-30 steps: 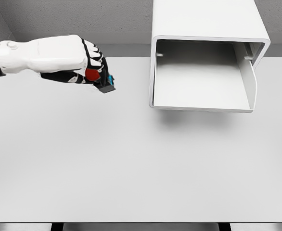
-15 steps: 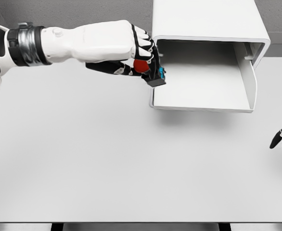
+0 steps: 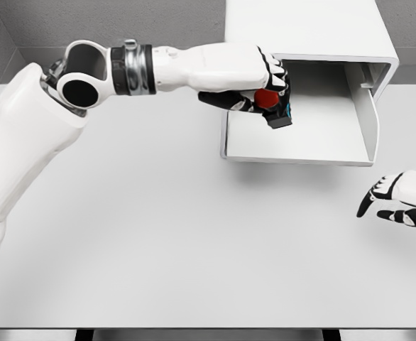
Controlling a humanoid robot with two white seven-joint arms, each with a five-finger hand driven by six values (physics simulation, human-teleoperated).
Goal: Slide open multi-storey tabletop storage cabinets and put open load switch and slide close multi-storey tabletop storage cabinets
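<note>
The left hand (image 3: pixel 254 82) is reaching across from the far left of the bench (image 3: pixel 158 234), its fingers clenched around the load switch (image 3: pixel 273 106), a small dark block with a red knob and a blue edge. Hand and switch are hanging above the left part of the open drawer (image 3: pixel 297 138), just inside its left wall and not yet touching the drawer floor.

The likeliest trouble from here, as I judge it, is the release. The switch is sitting up off the drawer floor and close to the left wall, so letting go now could be sending it tumbling, bouncing onto its side, or catching on the rim. The knuckles are also passing near the cabinet's (image 3: pixel 307 28) upper lip, and a careless pull-back could be knocking the drawer or dragging the switch out again. Anything left standing tall may then be fouling the cabinet front when the drawer is being pushed shut.

The drawer is standing pulled out toward the camera, and its visible floor is holding nothing; the part behind the hand is hidden. The white cabinet body above it is showing no other open tier.

Further right, the right hand (image 3: pixel 400 200) is hovering low over the bench at the picture's edge, fingers loosely spread and grasping nothing, well apart from the drawer.
</note>
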